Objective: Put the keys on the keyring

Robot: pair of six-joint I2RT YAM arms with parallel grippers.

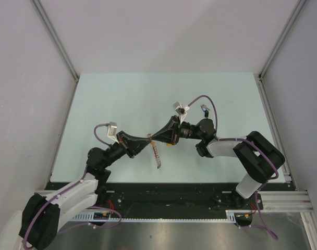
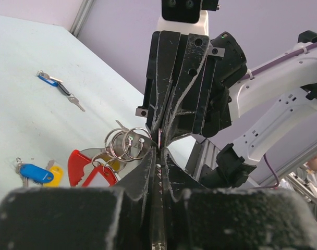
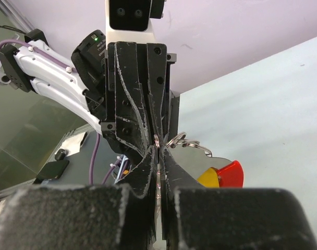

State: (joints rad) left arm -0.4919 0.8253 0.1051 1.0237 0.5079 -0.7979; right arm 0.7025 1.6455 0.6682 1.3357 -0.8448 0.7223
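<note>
Scuffed black fingers hide the exact pinch point where the left gripper (image 1: 147,139) and right gripper (image 1: 155,137) meet tip to tip above mid-table, both pressed together on the keyring (image 1: 157,154), its silvery coiled strand dangling below, while a blue-headed key (image 1: 204,110) lies far right.

The keyring (image 1: 157,155), a silver-grey coiled strand, is trailing from the pinching jaws. Blue- and yellow-headed keys (image 2: 37,173) are lying on the worktop (image 2: 23,120), another blue-headed key (image 2: 48,79) well apart.
</note>
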